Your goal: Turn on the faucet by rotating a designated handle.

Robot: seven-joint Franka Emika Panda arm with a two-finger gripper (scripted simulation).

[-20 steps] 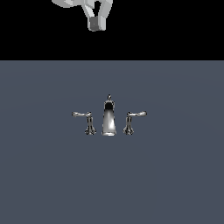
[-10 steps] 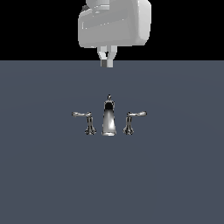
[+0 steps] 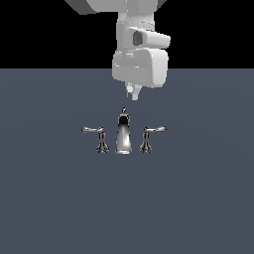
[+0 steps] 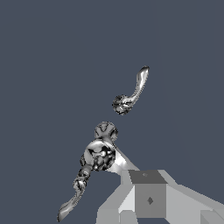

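Note:
The chrome faucet [image 3: 123, 135] stands mid-floor, with a tall tapered spout and a tiny knob on top. The handle [image 3: 149, 136] with its lever pointing to the exterior view's right stands beside the spout. The mirror-image handle [image 3: 98, 137] stands on the other side. My gripper [image 3: 132, 92] hangs above and behind the spout, a little toward the exterior view's right, touching nothing. Its fingers are together and empty. The wrist view shows the spout [image 4: 101, 153], two handles [image 4: 131, 94] [image 4: 75, 192] and my fingertips [image 4: 148, 199]; I cannot tell which handle is which there.
The faucet stands alone on a flat dark grey floor [image 3: 198, 198]. The white arm [image 3: 139, 49] reaches down from the top of the exterior view.
The arm has come down from the top edge of the exterior view toward the faucet. The fingers now hang just above the spout's knob. The faucet has not moved.

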